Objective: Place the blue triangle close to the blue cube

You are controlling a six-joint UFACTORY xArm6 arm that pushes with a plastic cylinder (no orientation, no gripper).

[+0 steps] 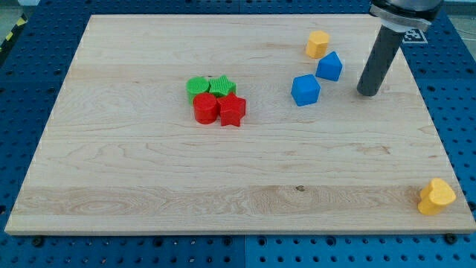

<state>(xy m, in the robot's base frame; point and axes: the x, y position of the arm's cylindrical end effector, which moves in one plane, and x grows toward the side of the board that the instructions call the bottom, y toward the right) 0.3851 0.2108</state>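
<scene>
The blue triangle [329, 66] sits near the view's top right of the wooden board [149, 179], just beside the blue cube [306, 90] below-left of it. My tip [367, 93], a bare rod with no jaws, rests right of both blocks, apart from them.

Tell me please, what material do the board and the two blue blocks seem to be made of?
The board looks like pale wood with a smooth matt finish: long grain lines and a small dark knot show. The blue triangle and blue cube look like moulded or printed plastic, uniformly coloured and matt; which one cannot be told here.
</scene>
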